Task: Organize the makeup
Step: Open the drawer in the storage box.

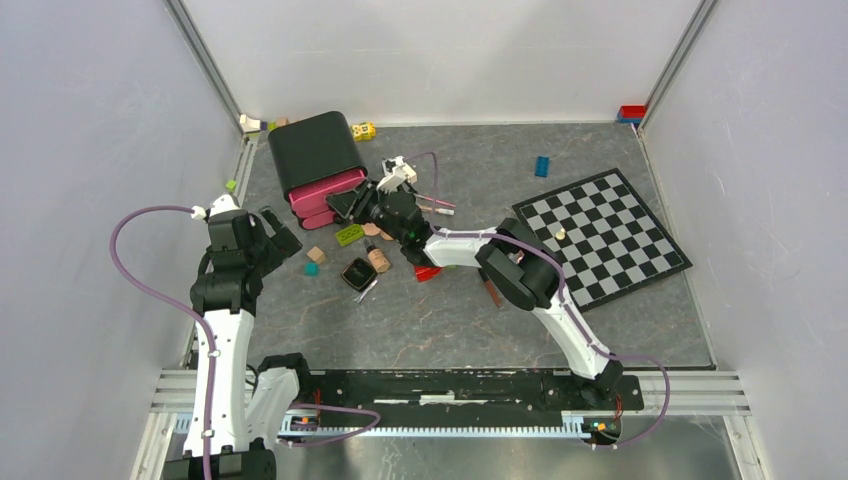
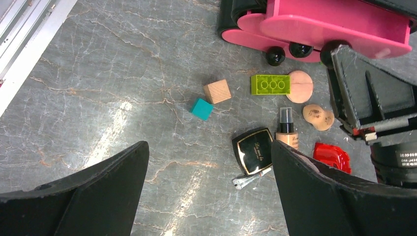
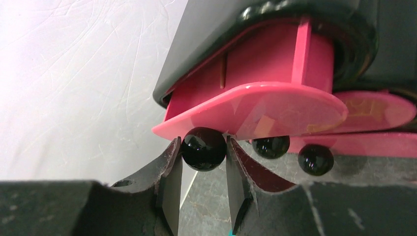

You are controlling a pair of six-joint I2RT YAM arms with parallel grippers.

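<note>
Nearest the bases, the left gripper (image 1: 275,238) hangs over the grey table (image 1: 450,320) with its jaws wide apart and nothing between them; a slim dark-red tube (image 1: 492,294) lies by the right arm's elbow.

Just beyond the left fingers lies the loose makeup: a square black compact (image 2: 253,150) flat on the table, a small silver metal piece (image 2: 251,179) at its near corner, and a beige bottle (image 2: 286,130) with a black cap lying on its side, just beside the compact; a red piece (image 2: 333,156) sits to the right of the bottle. A little farther are two peach sponges (image 2: 300,86) – one touching a green brick (image 2: 270,84), the other nearer the bottle – with a wooden cube (image 2: 217,91) and a teal cube (image 2: 202,108) off to the left.

Farther on, the right gripper (image 3: 203,162) has its fingers closed to a narrow gap around the black knob (image 3: 203,148) of a pink drawer (image 3: 255,110), a pad against each side of it; two more knobs show beside it. The drawers sit in a black case (image 1: 315,150); a few slim sticks (image 1: 436,206) lie behind the right wrist – too small to tell apart.

At the far right lies a chessboard (image 1: 600,235); a blue brick (image 1: 541,166) is beyond it.
</note>
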